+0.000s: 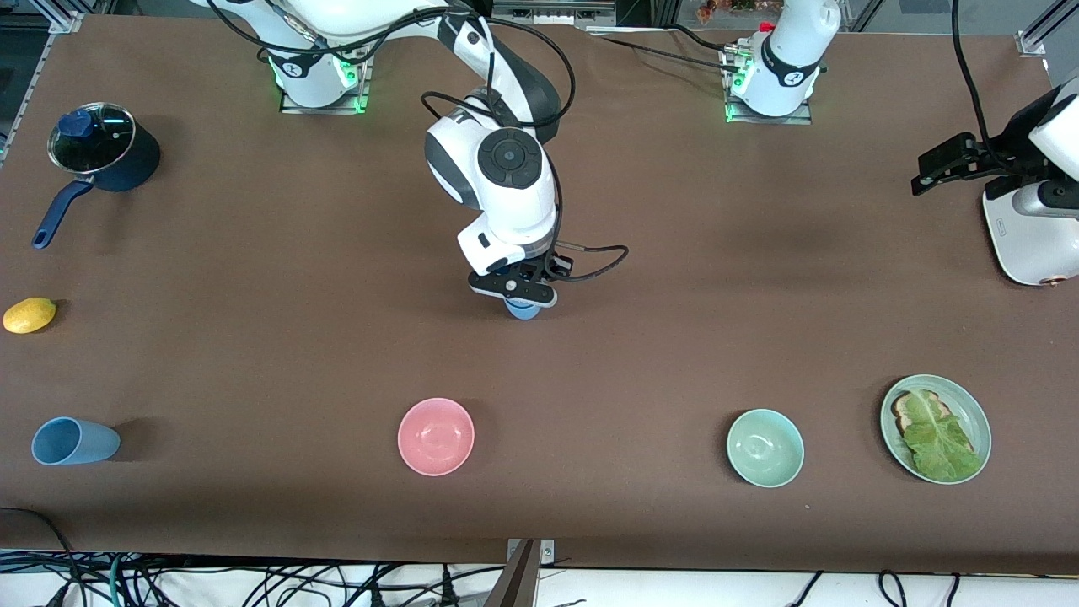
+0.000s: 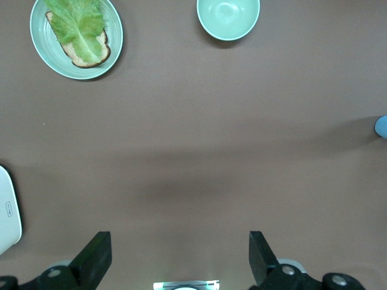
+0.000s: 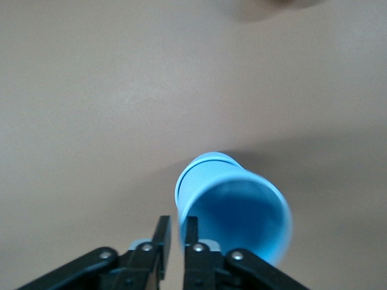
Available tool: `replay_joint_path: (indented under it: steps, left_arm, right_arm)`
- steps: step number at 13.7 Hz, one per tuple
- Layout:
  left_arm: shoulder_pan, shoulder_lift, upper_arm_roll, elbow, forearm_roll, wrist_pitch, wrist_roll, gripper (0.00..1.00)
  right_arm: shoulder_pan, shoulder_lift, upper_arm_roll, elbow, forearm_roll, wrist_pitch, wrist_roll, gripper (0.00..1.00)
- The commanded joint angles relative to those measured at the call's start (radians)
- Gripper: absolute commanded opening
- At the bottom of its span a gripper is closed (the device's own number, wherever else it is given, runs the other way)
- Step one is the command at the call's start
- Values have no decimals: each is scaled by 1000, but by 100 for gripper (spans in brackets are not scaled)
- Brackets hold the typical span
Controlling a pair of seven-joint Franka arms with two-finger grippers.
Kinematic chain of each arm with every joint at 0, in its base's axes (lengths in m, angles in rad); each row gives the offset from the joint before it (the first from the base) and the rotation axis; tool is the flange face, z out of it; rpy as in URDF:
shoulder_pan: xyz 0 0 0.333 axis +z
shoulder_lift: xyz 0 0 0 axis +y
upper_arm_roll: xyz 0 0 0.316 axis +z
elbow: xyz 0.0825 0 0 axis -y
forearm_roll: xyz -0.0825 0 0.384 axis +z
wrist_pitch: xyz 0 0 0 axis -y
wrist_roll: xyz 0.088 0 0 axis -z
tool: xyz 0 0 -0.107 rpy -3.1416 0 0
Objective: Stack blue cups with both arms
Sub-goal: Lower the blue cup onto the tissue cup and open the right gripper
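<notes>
One blue cup [image 1: 524, 310] is under my right gripper [image 1: 516, 291] at mid-table. In the right wrist view the cup [image 3: 236, 211] is tilted with its mouth open to the camera. My right gripper [image 3: 178, 222] is shut on its rim, one finger inside and one outside. A second blue cup [image 1: 74, 441] lies on its side near the front camera at the right arm's end of the table. My left gripper [image 2: 179, 238] is open and empty, held high over the table near its base and at the right edge of the front view. The held cup also shows in the left wrist view [image 2: 382, 127].
A pink bowl [image 1: 436, 436], a mint-green bowl [image 1: 764, 448] and a green plate [image 1: 982, 421] with toast and lettuce stand in a row near the front camera. A lemon [image 1: 29, 314] and a dark-blue lidded saucepan [image 1: 105, 152] are at the right arm's end. A white appliance [image 1: 1033, 244] is at the left arm's end.
</notes>
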Motion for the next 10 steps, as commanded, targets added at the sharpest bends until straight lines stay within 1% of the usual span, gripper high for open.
replay_joint_path:
  steps: [1, 3, 5, 7, 8, 9, 10]
  left_arm:
    - [9, -46, -6, -53, 9, 17, 4, 100]
    - [9, -51, -7, -60, 10, 19, 6, 100]
    - [9, -51, -7, -59, 10, 19, 4, 100]
    - [7, -49, -6, -59, 10, 19, 6, 100]
    - [7, -49, -6, -59, 10, 19, 4, 100]
    - [6, -49, -6, -59, 10, 19, 4, 100]
    - [6, -48, -6, -57, 12, 19, 4, 100]
  right_arm:
    - [11, 22, -8, 44, -17, -6, 18, 43]
    - [11, 17, -9, 44, -17, -12, 15, 50]
    - [3, -3, -22, 44, -17, -39, 3, 66]
    - [-8, -20, -31, 73, -17, -110, -20, 92]
    - [-20, -26, -42, 96, -15, -154, -61, 99]
    - [-38, -33, -45, 107, -14, -196, -118, 99]
    - [-72, -68, -43, 107, -11, -234, -177, 100]
